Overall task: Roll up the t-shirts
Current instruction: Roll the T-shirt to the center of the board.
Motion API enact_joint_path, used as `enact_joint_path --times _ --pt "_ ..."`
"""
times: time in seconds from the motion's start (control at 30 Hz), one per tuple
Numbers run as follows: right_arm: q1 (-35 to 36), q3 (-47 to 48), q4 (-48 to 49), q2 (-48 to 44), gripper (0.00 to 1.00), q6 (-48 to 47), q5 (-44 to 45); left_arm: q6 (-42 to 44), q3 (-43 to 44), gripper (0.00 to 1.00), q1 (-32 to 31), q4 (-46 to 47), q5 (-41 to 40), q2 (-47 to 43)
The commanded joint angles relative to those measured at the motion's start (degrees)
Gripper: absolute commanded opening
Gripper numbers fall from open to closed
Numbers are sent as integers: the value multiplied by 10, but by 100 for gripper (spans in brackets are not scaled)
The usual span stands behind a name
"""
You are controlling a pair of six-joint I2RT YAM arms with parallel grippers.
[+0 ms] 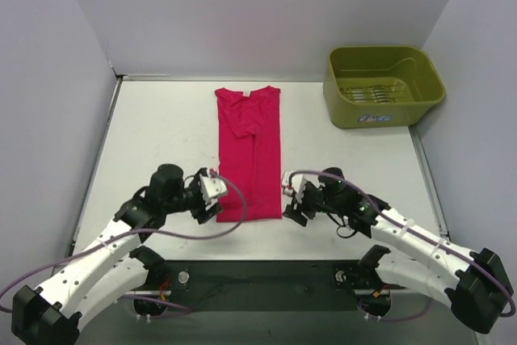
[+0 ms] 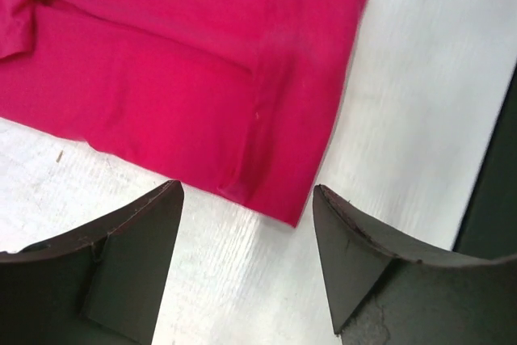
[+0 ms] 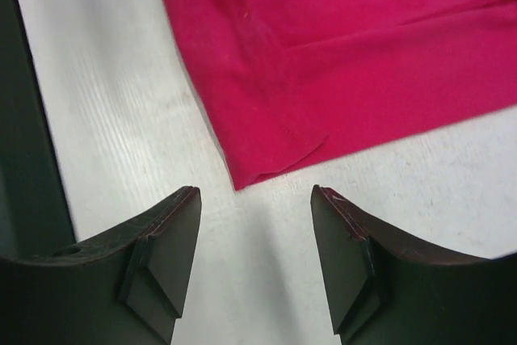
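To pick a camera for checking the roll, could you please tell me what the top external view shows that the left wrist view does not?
Only the top external view shows the whole folded t-shirt, the olive-green tub, the left arm and the right arm. Only the left wrist view shows the near hem up close, with the left jaws open short of its corner. Both show the t-shirt lying flat on the table, ungripped.

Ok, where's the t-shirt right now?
Top view: the t-shirt lies folded mid-table, left of the green tub, its near hem between the left fingers and right fingers, touching neither.
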Motion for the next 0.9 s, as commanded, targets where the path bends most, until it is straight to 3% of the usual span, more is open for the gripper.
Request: enact_joint_path --times 0.0,0.07,0.23,0.87 --pt "54 -77 139 5 57 -226 61 214 -121 77 -64 126 -109 -81" --pt "88 -91 182 19 57 -262 74 240 -172 79 -79 170 -108 -103" --pt "130 -132 281 75 57 -299 80 275 -192 75 -109 174 -77 -75" --pt "147 -127 307 184 57 -313 65 373 -267 65 -181 260 -106 23"
